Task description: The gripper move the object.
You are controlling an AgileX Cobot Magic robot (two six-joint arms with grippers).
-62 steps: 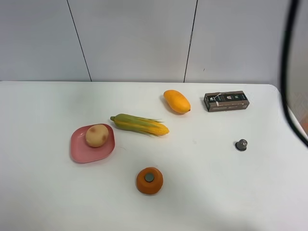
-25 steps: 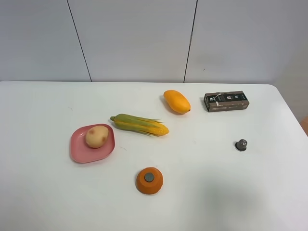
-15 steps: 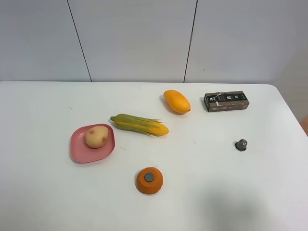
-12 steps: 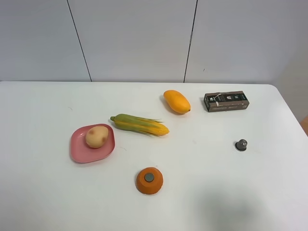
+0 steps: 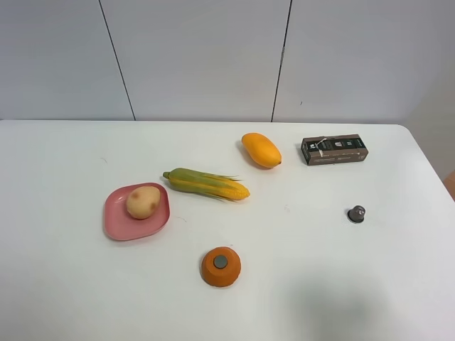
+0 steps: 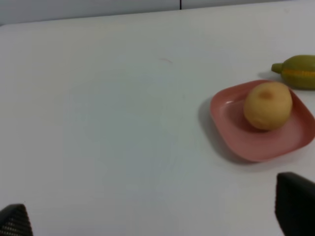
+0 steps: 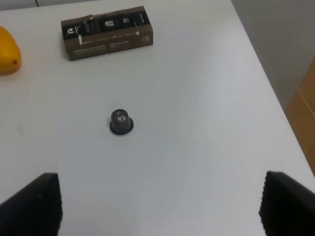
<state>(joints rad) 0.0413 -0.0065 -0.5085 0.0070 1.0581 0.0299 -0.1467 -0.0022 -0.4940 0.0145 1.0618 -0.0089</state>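
- Left wrist view showed the left gripper (image 6: 152,221) only as two dark fingertips (image 6: 294,204) at opposite corners of the frame, jaws spread wide, with bare white table (image 6: 98,123) between them and nothing held.
- Right wrist view showed the right gripper (image 7: 160,206) the same way, its dark fingers (image 7: 32,204) set far apart over the table, empty.
- Neither gripper appeared in the exterior high view.
- The object (image 5: 143,202) was a rounded tan-beige lump, smooth and matte, with a reddish-brown blotch on its upper side; it sat on a pink plate (image 5: 117,224), toward the plate's 1 o'clock part.
- In the left wrist view the object (image 6: 267,105) lay well apart from both fingertips.
- From the object, an ear of corn (image 5: 206,184) in green husk lay at 2 o'clock, just beside the plate's rim.
- An orange dome with a grey centre (image 5: 220,266) stood at 4 o'clock of the plate.
- A mango (image 5: 261,150) lay near the corn's 1 o'clock.
- A dark carton (image 5: 334,149) lay at 3 o'clock of the mango.
- A small grey capsule (image 5: 356,213) stood at 5 o'clock of the carton.
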